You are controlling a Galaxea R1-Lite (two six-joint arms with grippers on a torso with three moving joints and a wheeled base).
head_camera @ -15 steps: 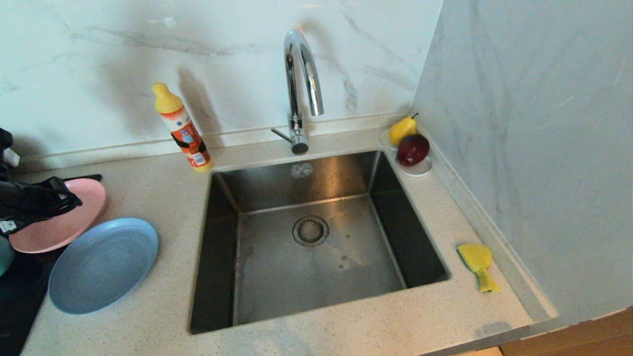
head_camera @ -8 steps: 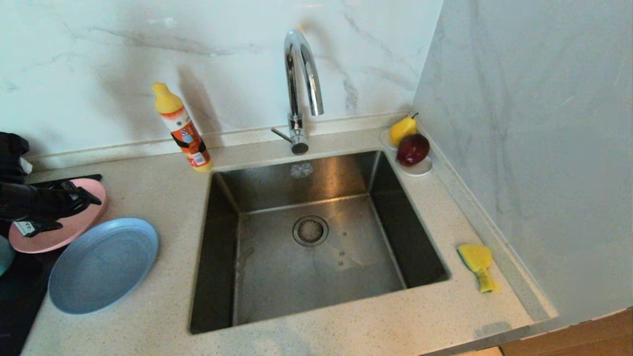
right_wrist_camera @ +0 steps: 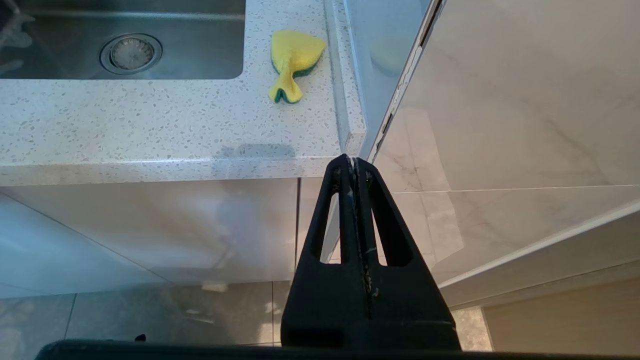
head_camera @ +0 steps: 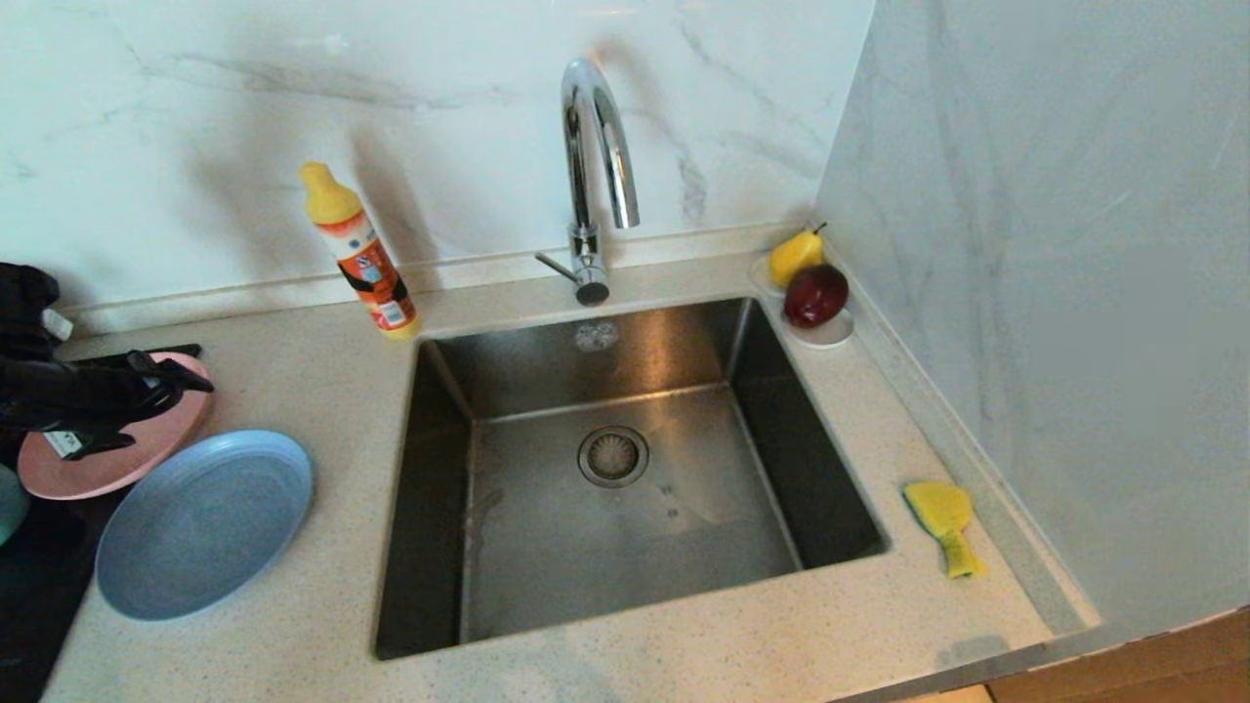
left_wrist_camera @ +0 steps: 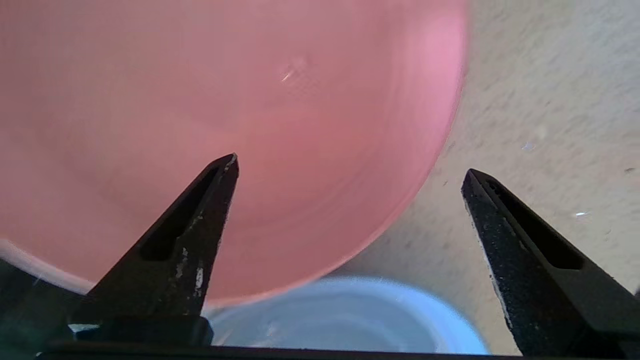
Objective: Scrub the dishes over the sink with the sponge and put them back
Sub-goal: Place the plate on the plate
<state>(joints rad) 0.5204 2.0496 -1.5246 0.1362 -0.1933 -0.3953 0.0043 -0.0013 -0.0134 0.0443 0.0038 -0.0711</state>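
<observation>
Left gripper (head_camera: 181,376) spread wide above the pink plate (head_camera: 146,444), holding nothing.
Light-blue plate (head_camera: 205,522) overlaps the pink rim; teal bowl (head_camera: 8,503) is cut off. Sponge (head_camera: 942,517) lies right of the sink (head_camera: 605,469). Right gripper (right_wrist_camera: 354,162) parked below the counter, pressed closed.

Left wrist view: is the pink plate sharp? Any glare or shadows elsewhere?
Left wrist view: pink plate soft and smeared, fingers crisp. Head view: tap and bottle cast shadows on the wall, highlights streak the tap. Right wrist view: sharp, sponge clear, cabinet front glossy with reflections.
</observation>
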